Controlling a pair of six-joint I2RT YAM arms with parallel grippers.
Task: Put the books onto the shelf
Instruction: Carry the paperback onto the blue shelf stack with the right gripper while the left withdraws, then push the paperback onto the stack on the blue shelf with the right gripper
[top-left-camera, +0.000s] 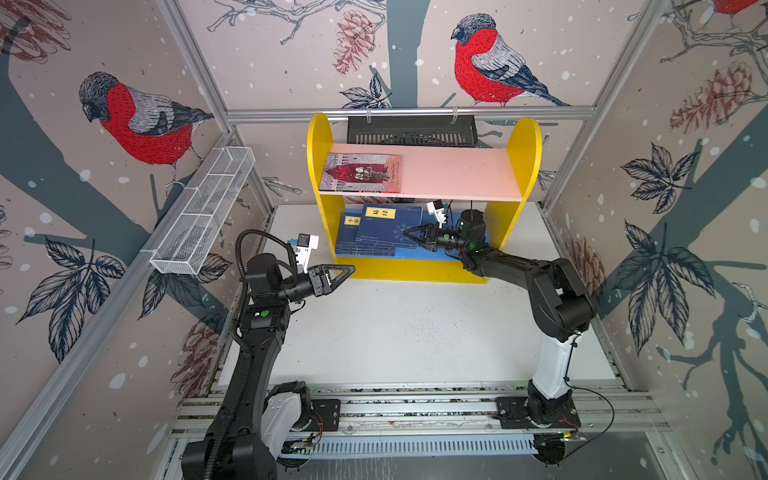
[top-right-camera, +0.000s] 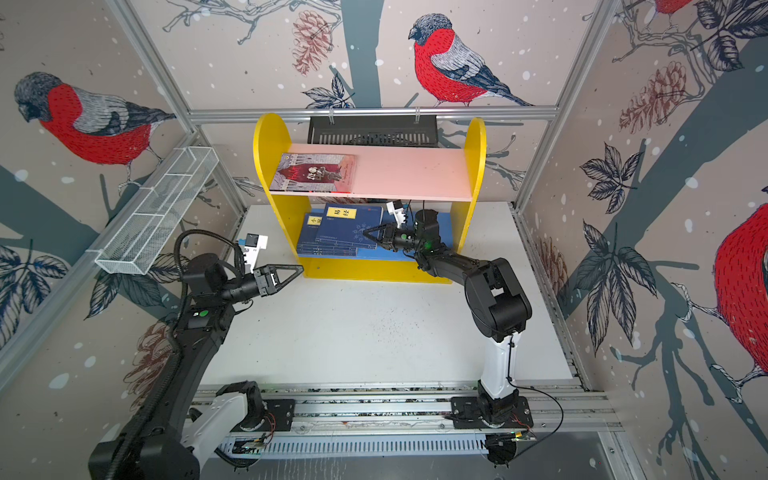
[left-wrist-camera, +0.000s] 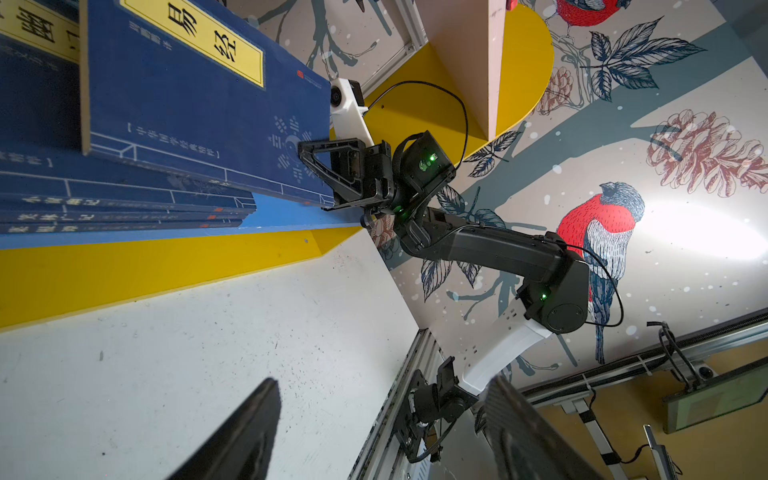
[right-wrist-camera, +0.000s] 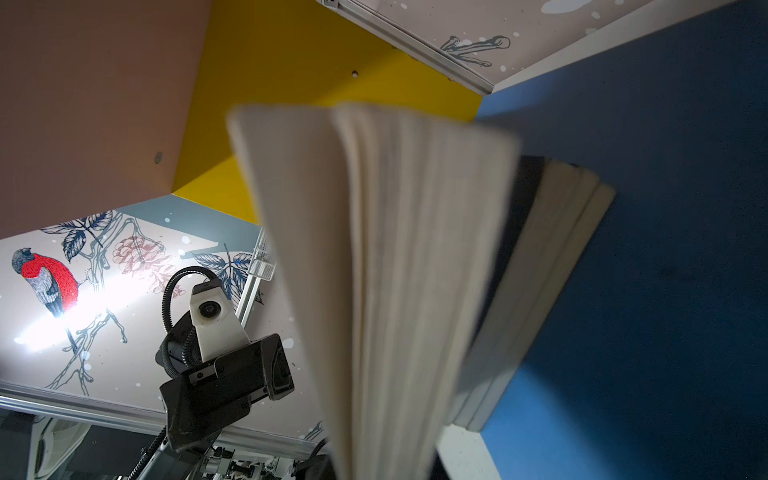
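In both top views, the navy books (top-left-camera: 368, 239) lie stacked on the blue lower board (top-left-camera: 428, 254) of the shelf (top-left-camera: 320, 137). The illustrated book (top-left-camera: 361, 172) lies flat on the pink upper board (top-left-camera: 457, 174). Right gripper (top-left-camera: 409, 232) clenched on the top navy book (top-left-camera: 390, 224) at its corner. Left gripper (top-left-camera: 349, 270) released, empty, above the table (top-left-camera: 395, 332).

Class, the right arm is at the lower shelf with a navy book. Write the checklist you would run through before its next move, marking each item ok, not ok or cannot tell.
1. Right gripper shut on the top navy book at its edge: ok.
2. Top navy book lying flat on the stack of navy books: not ok; its gripped side is raised and the pages fan out.
3. Left gripper open and empty: ok.
4. Illustrated book flat on the pink upper board: ok.
5. Stack holds all four navy books: cannot tell; the spines overlap.
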